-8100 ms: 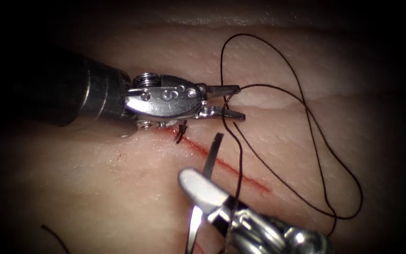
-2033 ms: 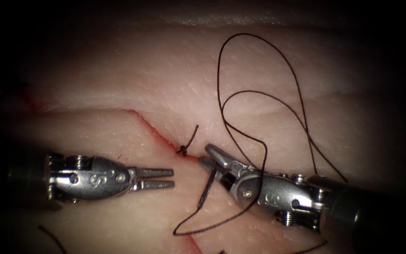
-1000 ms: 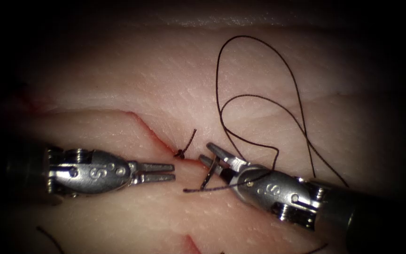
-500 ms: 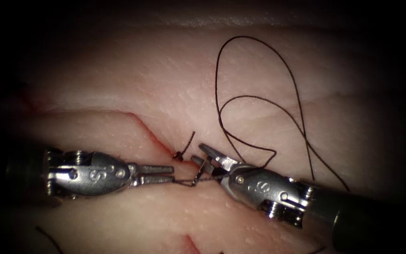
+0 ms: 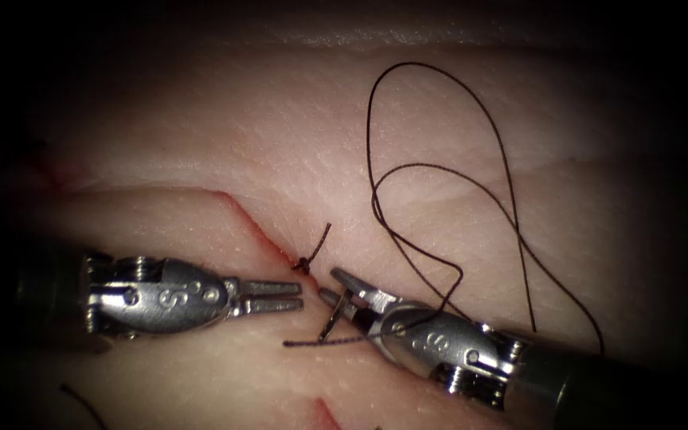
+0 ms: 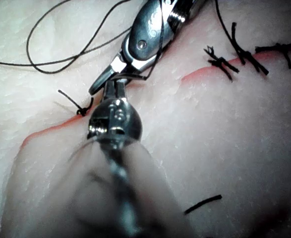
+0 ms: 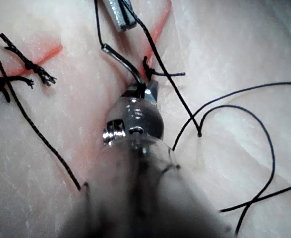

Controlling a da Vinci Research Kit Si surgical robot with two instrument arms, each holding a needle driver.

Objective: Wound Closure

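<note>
Right tool (image 5: 336, 291) clamps the needle (image 5: 334, 314) above the tissue (image 5: 201, 143) beside the cut (image 5: 260, 231); left tool (image 5: 296, 296), jaws slightly apart, holds nothing.

Thread (image 5: 439, 171) loops crowd tissue (image 5: 201, 135) right of the cut (image 5: 252, 223); left side lies open.

L tool (image 5: 274, 295) lies level, jaws pointing right, slightly parted, holding nothing. R tool (image 5: 342, 290) enters from lower right, wrist angled up-left, jaws clamped on needle (image 5: 333, 317) near mid-curve. Tips near, apart.
</note>
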